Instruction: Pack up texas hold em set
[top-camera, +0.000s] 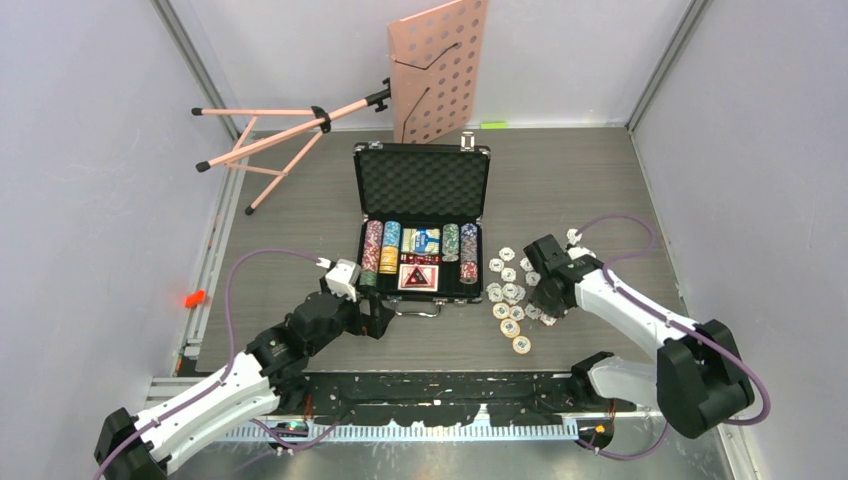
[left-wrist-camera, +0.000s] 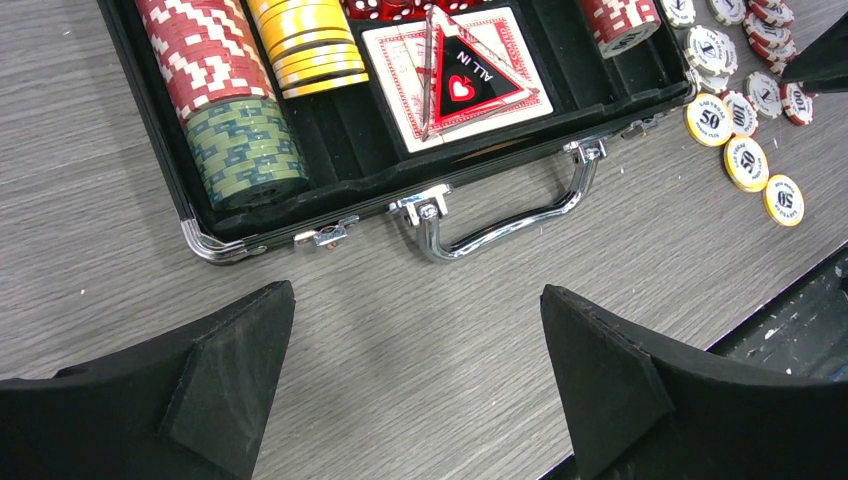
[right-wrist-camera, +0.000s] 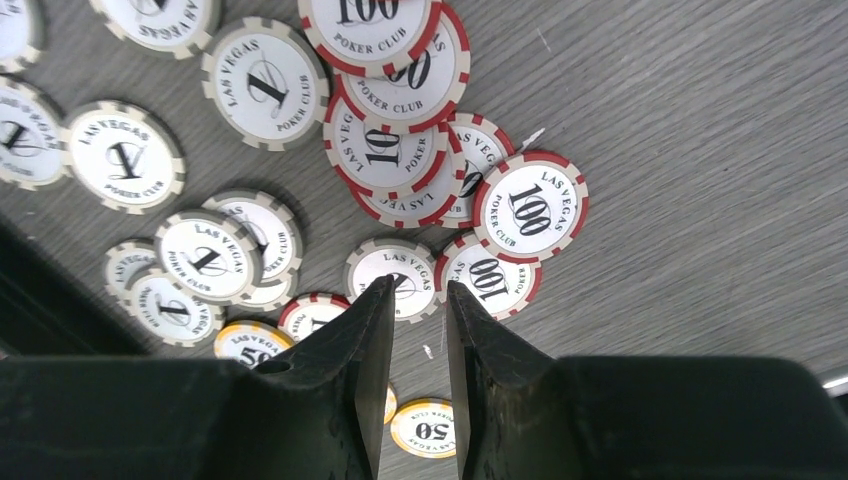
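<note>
Black case (top-camera: 422, 182) lies open, lid raised, with chip stacks in its tray. The left gripper (left-wrist-camera: 415, 290) hovers just before the case's handle (left-wrist-camera: 510, 225), jaws fully apart and empty. Its wrist view shows the "ALL IN" triangle (left-wrist-camera: 455, 75) inside the case. The right gripper (right-wrist-camera: 420, 285) hangs over loose chips (right-wrist-camera: 265, 85) right of the case, jaws nearly together with a slim gap and nothing clamped. Chip values are legible only in the wrist views.

Bright, even overhead light leaves soft shadows under the sharp chips (right-wrist-camera: 265, 80) beyond the jaws, whose near edges blur slightly.
</note>
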